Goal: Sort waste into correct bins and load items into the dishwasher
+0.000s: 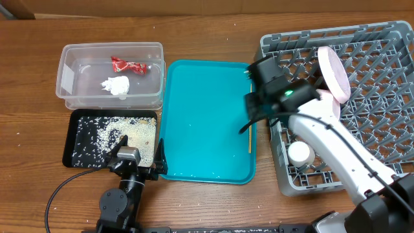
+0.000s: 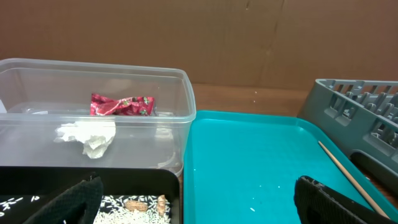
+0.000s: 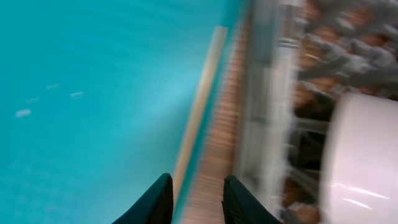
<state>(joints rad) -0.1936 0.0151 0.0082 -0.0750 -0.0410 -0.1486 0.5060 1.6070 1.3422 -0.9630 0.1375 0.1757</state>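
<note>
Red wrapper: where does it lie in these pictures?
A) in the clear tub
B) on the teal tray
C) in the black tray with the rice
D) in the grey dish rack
A: the red wrapper lies inside the clear tub, next to the white tissue.

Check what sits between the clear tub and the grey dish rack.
The teal tray fills that stretch, with a chopstick at its edge nearest the rack; the overhead view shows it.

Red wrapper [image 1: 127,65] and white tissue [image 1: 117,85] in clear tub [image 1: 66,71], rice [image 1: 129,133] in black tray [image 1: 71,139], plate [image 1: 332,72] upright in grey rack [image 1: 381,97], chopstick [image 1: 250,139] alongside.
</note>
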